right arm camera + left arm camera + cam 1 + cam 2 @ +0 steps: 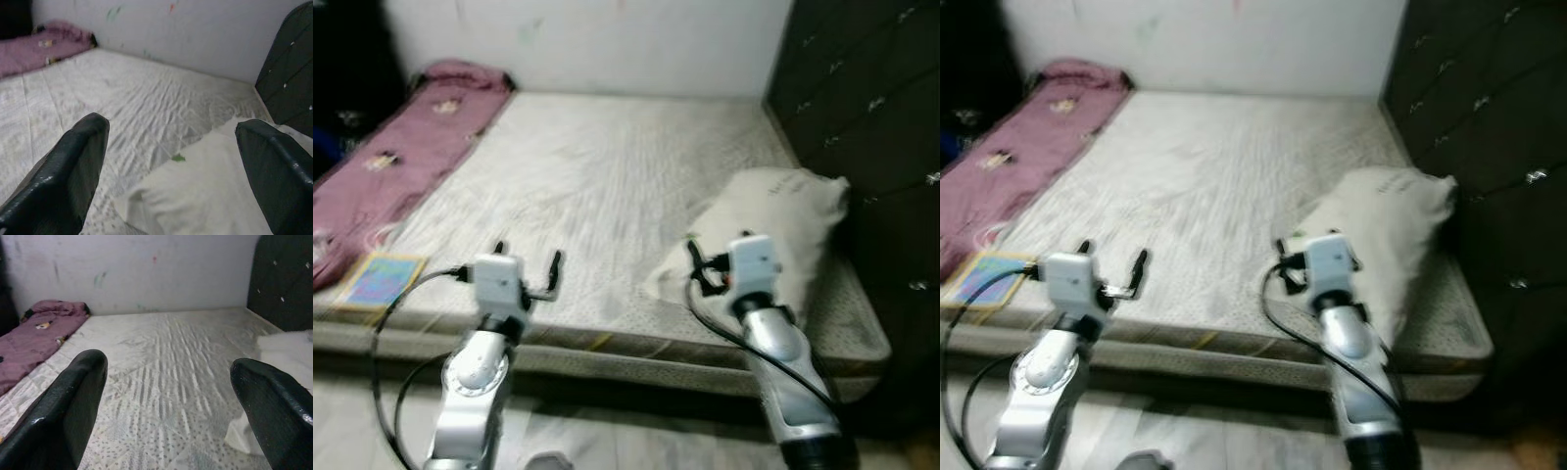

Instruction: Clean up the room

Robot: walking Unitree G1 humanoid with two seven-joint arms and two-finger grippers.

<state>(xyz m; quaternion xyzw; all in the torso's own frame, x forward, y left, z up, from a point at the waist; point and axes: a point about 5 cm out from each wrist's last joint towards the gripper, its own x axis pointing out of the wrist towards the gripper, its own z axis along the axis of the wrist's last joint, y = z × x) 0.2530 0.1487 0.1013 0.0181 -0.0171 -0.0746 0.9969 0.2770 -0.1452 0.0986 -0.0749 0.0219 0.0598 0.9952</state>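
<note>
We stand at the side of the bed (607, 176) with both arms raised over its near edge, so we judge the step in hand to be the approach to the pillow (773, 230), the likeliest thing to tidy. It lies on the right side of the mattress, near the dark tufted headboard (862, 117). Our right gripper (171, 161) hovers just before the pillow's near corner, jaws spread wide and holding nothing. Our left gripper (168, 396) hangs over bare mattress, jaws likewise spread and empty. The next move probably calls for easing the right gripper forward and closing on the soft corner. The pillow is off-white, limp and rumpled, with a small green speck (178, 157) on it. The mattress cover is pale, quilted and finely patterned. A mauve blanket (391, 166) lies bunched along the left edge, with a flat colourful book (380, 279) near it.
</note>
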